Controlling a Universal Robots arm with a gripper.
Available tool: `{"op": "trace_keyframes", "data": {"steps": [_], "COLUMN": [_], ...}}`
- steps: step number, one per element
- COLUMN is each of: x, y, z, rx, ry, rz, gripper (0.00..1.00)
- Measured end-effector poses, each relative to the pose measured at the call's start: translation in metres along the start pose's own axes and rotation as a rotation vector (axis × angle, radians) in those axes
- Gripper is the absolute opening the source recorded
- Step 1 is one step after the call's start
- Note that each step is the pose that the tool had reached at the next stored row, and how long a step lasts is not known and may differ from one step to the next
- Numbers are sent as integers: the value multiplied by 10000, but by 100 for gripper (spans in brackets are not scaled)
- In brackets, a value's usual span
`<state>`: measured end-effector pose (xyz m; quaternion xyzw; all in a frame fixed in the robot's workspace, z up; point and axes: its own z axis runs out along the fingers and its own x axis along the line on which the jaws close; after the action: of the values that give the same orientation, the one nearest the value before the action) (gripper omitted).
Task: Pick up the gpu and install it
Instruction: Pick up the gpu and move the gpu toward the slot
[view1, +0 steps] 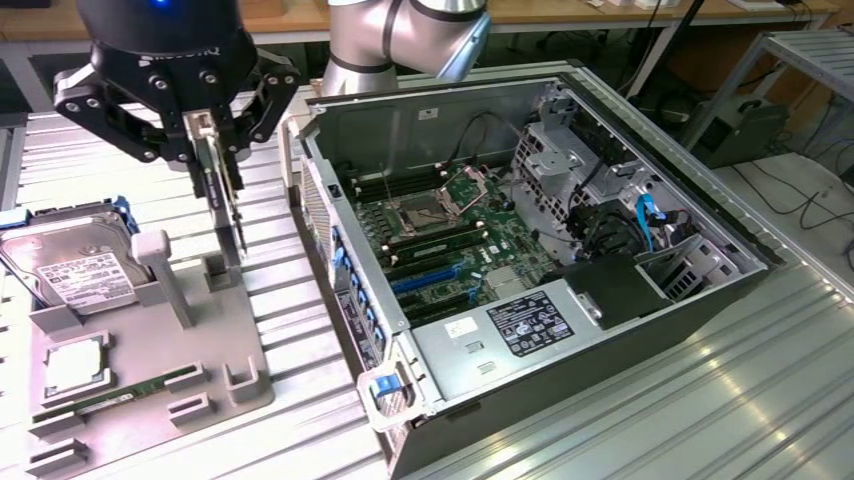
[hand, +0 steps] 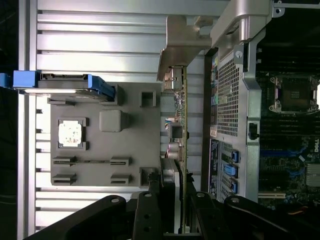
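The gpu (view1: 230, 215) is a thin dark card that hangs on edge under my gripper (view1: 207, 150), which is shut on its upper edge. Its lower end sits just at the slotted post at the back of the grey holder tray (view1: 200, 340); I cannot tell whether it still touches. In the wrist view the gpu (hand: 183, 115) shows edge-on, with its silver bracket (hand: 172, 65) at the far end and my gripper (hand: 176, 200) clamped on the near end. It lies between the tray (hand: 130, 145) and the wall of the computer case (hand: 227, 100).
An open computer case (view1: 534, 250) lies on its side at the exterior view's right, with blue slots (view1: 427, 285) on the motherboard. The tray also carries a hard drive (view1: 74, 270), a CPU (view1: 74, 365) and a green RAM stick (view1: 114, 395).
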<state>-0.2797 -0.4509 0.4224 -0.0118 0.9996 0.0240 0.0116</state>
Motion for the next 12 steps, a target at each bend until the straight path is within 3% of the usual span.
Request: {"op": "trace_keyframes", "data": {"steps": [12], "x": [-254], "y": [-6], "z": [6], "rx": [0], "ry": [0], "rz": [0], "gripper": [28]}}
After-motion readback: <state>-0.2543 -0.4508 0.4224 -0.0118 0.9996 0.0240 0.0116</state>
